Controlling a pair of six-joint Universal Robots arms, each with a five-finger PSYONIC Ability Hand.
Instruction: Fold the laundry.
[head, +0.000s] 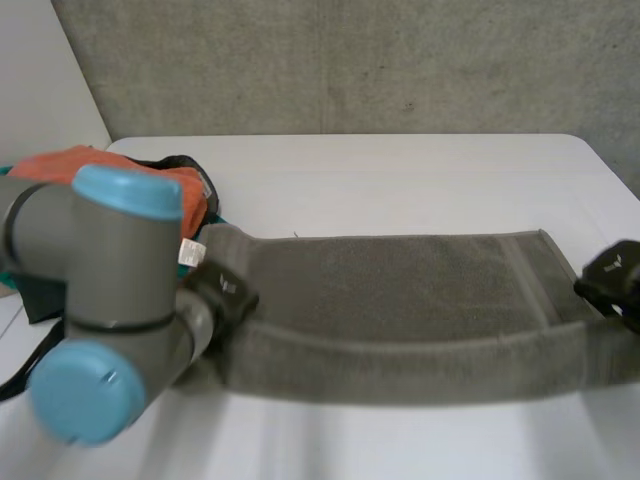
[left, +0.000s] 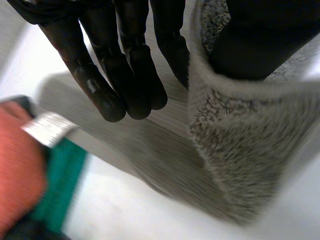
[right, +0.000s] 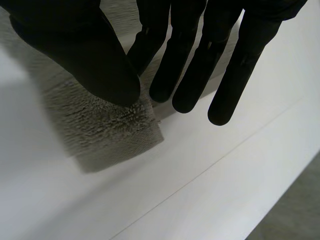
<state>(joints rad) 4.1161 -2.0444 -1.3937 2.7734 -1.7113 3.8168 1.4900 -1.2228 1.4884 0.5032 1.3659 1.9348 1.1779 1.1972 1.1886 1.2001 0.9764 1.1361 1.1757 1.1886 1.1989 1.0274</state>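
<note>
grey left arm (head: 100, 300) looms nearest, its left hand (left: 120, 60) pinching the near left corner of a grey towel (head: 400, 290) spread across mid desk (head: 400, 180), right hand (right: 190, 75) pinching the near right corner, first fold seemingly barely started, orange laundry pile (head: 110, 165) unfolded at the desk's left edge.

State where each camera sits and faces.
Head view: behind, between the arms, looking down at the grey terry towel on the white table; left arm shows.
Left wrist view: on that wrist, along the left robot hand pinching the towel.
Right wrist view: on that wrist, along the right robot hand pinching a towel corner.
All share the towel.
</note>
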